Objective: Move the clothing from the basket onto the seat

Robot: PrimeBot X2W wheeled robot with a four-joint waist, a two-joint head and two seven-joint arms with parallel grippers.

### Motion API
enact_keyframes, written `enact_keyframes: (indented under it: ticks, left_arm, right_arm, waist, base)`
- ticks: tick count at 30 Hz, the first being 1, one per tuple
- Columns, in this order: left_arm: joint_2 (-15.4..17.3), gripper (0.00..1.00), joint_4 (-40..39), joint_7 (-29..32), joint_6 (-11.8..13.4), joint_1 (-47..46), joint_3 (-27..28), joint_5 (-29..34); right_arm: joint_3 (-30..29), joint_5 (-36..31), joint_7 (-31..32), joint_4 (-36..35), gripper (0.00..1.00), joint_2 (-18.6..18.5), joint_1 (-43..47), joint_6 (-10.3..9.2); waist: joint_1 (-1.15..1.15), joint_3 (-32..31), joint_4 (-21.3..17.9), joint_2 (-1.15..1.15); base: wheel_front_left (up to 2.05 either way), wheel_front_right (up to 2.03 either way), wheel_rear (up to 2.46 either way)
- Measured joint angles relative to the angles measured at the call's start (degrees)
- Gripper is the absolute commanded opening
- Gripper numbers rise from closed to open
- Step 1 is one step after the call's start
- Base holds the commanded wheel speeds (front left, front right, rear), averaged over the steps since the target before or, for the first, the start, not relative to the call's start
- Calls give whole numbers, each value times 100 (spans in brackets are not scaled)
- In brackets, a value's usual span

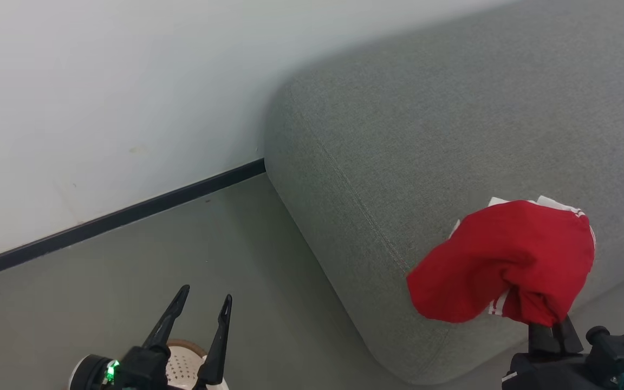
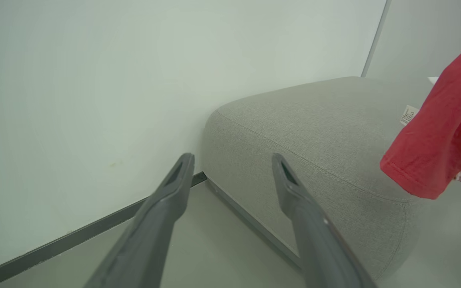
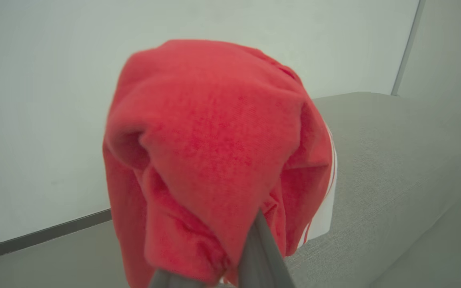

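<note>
A red garment of the clothing (image 1: 507, 260) with white trim hangs bunched over my right gripper (image 1: 553, 325), which is shut on it at the seat's front edge. Up close the clothing (image 3: 214, 160) drapes over the right fingers (image 3: 262, 252). The clothing (image 2: 442, 132) also hangs at the right of the left wrist view. The grey-green seat (image 1: 453, 124) fills the right of the head view, its rounded corner near the wall. My left gripper (image 1: 203, 306) is open and holds nothing, high over the floor above the basket (image 1: 182, 363), a perforated cream sliver with a brown rim.
A pale wall (image 1: 101, 81) with a dark baseboard (image 1: 128, 216) runs behind, meeting the seat's corner. Grey floor (image 1: 236, 260) lies between the basket and the seat (image 2: 314, 132).
</note>
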Motion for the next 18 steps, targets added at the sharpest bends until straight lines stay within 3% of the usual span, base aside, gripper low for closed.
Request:
enact_keyframes:
  ticks: [18]
  left_arm:
    - [71,100,241,0,-93,-237,-242,1]
  right_arm:
    - [-324,-41,0,-231,0,124,268,-144]
  waist:
    - [0,238,-164,0]
  base:
    - [0,0,0]
